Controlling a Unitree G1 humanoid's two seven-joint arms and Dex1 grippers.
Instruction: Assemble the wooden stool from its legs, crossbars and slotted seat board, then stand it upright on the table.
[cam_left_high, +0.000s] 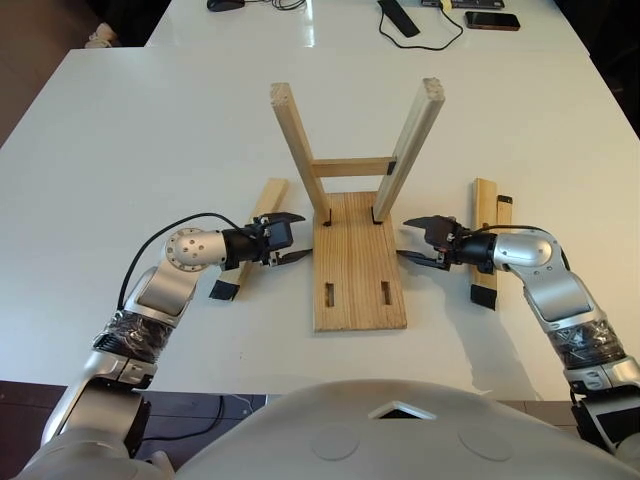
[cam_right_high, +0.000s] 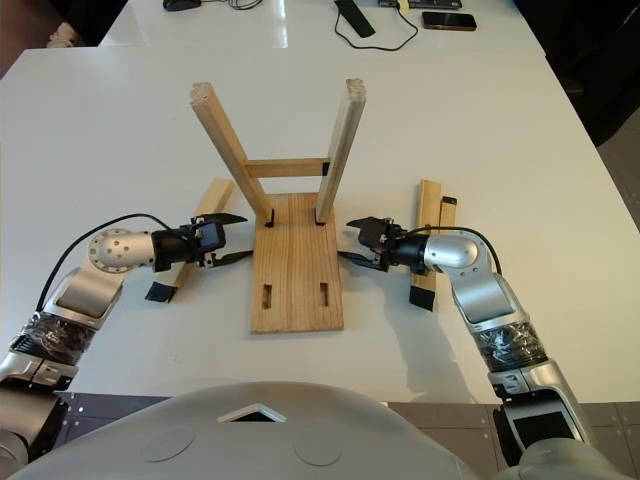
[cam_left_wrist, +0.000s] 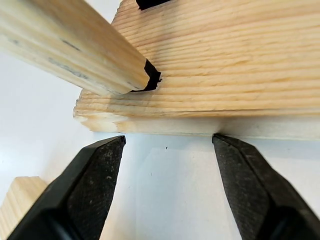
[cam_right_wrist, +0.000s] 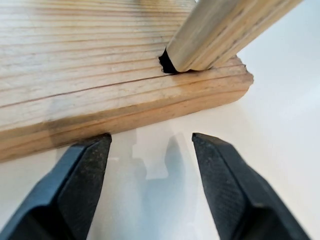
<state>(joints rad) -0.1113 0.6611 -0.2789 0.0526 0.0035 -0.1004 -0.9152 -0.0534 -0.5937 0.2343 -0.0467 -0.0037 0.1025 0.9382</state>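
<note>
A pale, rectangular slotted wooden seat board (cam_left_high: 358, 265) lies flat at the middle of the white worktop (cam_left_high: 150, 130). Two square pale-wood posts stand in its far slots, the left leg (cam_left_high: 298, 150) and the right leg (cam_left_high: 412, 145). They splay apart toward their tops and are joined low down by a short wooden crossbar (cam_left_high: 350, 167). The two near slots (cam_left_high: 329, 294) in the board hold nothing.

The left claw (cam_left_high: 305, 235) sits just beside the board's left edge, its black fingers (cam_left_wrist: 95, 180) spread wide and gripping nothing. The right claw (cam_left_high: 402, 239) faces it from the board's right edge, equally wide open and holding nothing.

A loose black-tipped wooden piece (cam_left_high: 266, 205) lies on the worktop left of the board, partly under the left arm. Two more loose wooden pieces (cam_left_high: 487, 215) lie side by side to the right.
</note>
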